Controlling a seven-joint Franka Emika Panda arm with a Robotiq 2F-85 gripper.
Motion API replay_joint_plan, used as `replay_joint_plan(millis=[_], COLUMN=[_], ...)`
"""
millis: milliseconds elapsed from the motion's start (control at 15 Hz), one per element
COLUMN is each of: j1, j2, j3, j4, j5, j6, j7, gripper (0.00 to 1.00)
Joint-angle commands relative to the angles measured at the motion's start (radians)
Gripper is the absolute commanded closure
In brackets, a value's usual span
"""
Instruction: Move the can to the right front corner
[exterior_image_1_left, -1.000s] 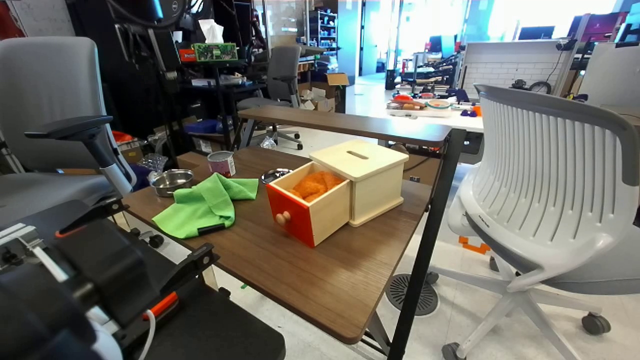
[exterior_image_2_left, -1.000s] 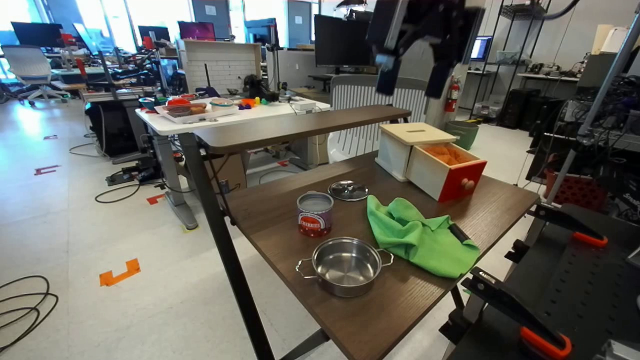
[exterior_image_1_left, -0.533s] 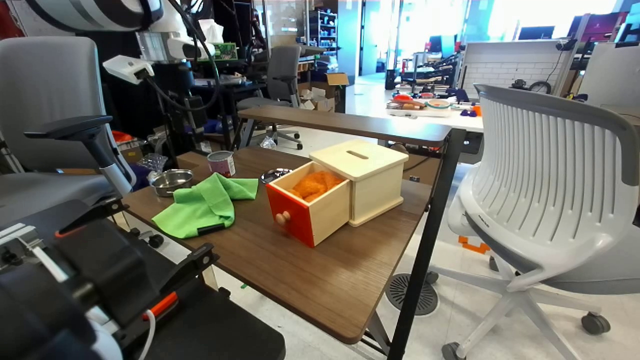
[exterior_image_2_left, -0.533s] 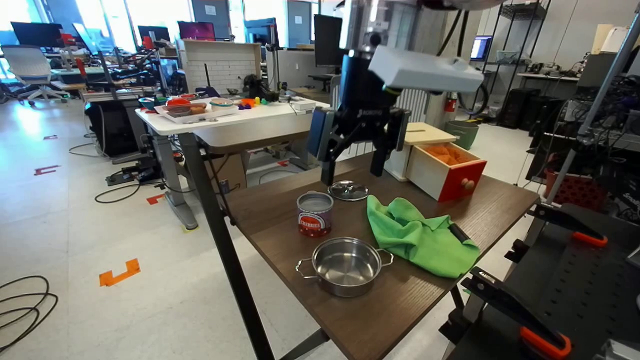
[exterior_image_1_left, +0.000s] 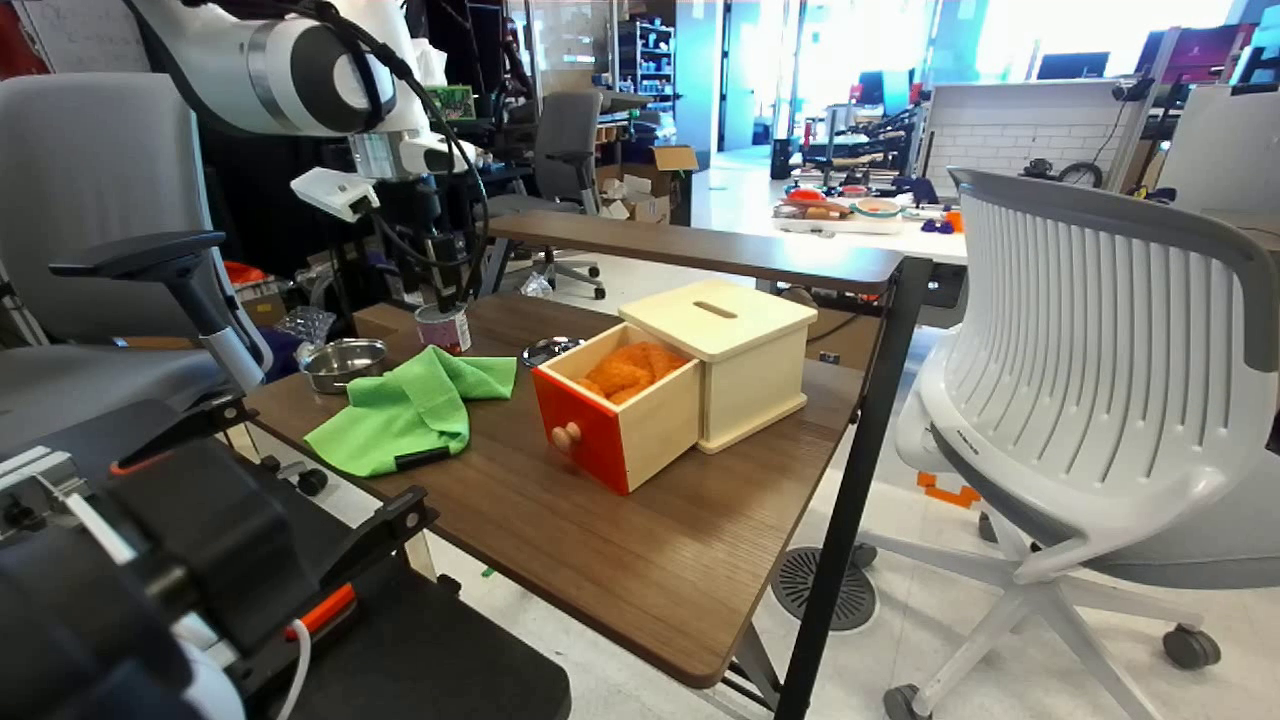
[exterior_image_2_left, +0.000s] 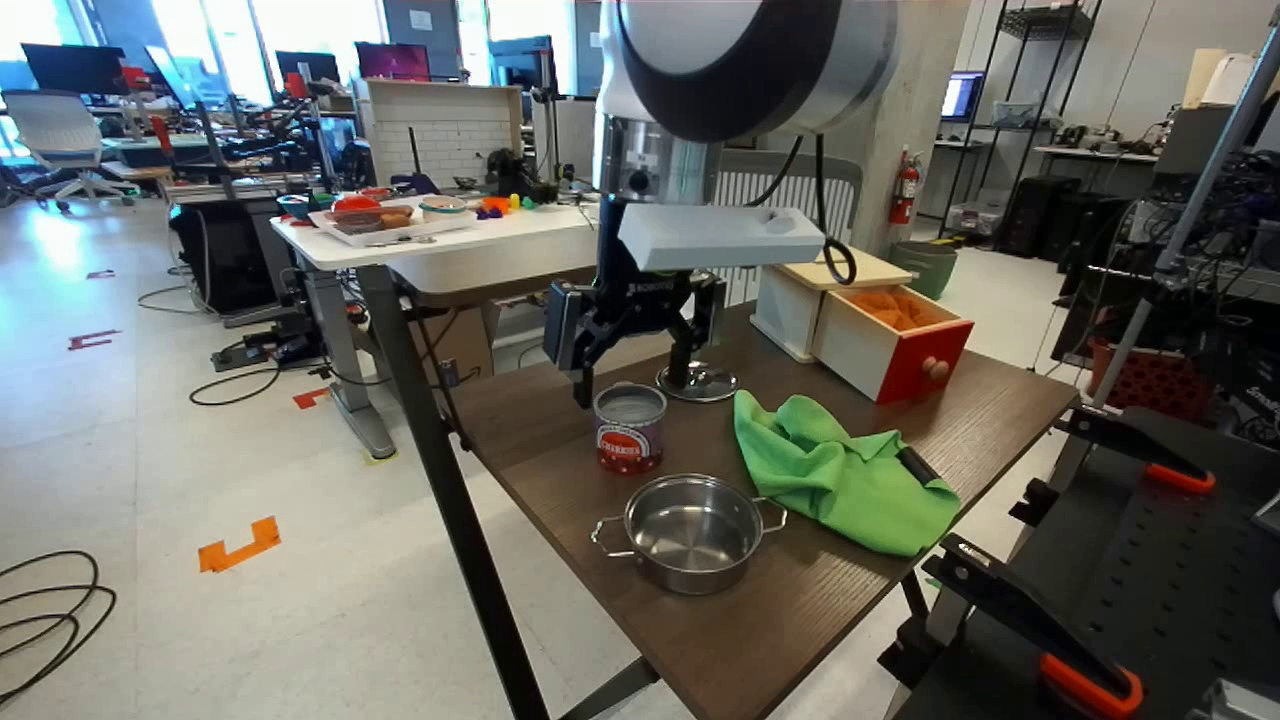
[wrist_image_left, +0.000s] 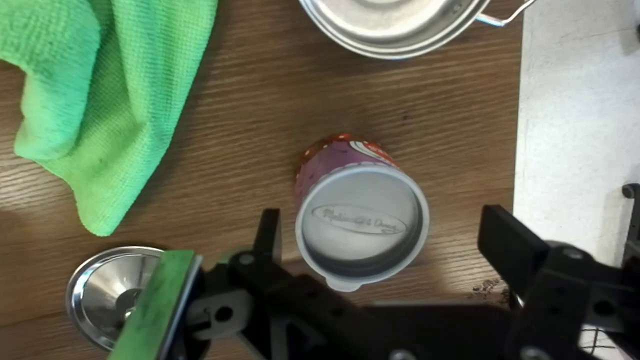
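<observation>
- Now the hand (exterior_image_2_left: 632, 385) has come down close to the can (exterior_image_2_left: 628, 445) on the desk (exterior_image_1_left: 660, 560); the approach seems nearly done, the carry not yet begun.
- Its fingers (wrist_image_left: 267, 235) are spread, gripping nothing, either side of the can's top in the wrist view.
- The can stands upright near the pot (exterior_image_2_left: 693, 535).
- The arm (exterior_image_1_left: 290, 80) reaches over, hand pointing downward.

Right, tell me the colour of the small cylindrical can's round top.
The small cylindrical can's round top is grey; it shows best in the wrist view.
</observation>
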Motion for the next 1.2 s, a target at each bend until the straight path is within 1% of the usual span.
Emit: replay_joint_plan(millis=[0, 133, 200, 267, 400, 467, 600, 800, 933, 1133], j1=[0.033, 0.034, 0.029, 0.029, 0.022, 0.02, 0.017, 0.016, -0.003, -0.023], j2=[0.079, 0.106, 0.116, 0.122, 0.129, 0.128, 0.112, 0.053, -0.027, -0.183], j3=[-0.028, -0.03, -0.027, -0.03, -0.032, -0.035, -0.04, -0.044, -0.029, -0.03], j4=[0.108, 0.139, 0.151, 0.16, 0.175, 0.178, 0.176, 0.133, 0.081, -0.03], j5=[0.013, 0.016, 0.02, 0.018, 0.021, 0.021, 0.021, 0.019, 0.022, 0.004], j6=[-0.048, -0.062, -0.073, -0.083, -0.104, -0.108, -0.132, -0.152, -0.185, -0.226], j7=[0.01, 0.004, 0.0, 0.001, -0.002, 0.0, 0.001, -0.001, -0.034, -0.079], gripper=[0.0, 0.0, 0.25, 0.28, 0.42, 0.51, 0.54, 0.54, 0.54, 0.54])
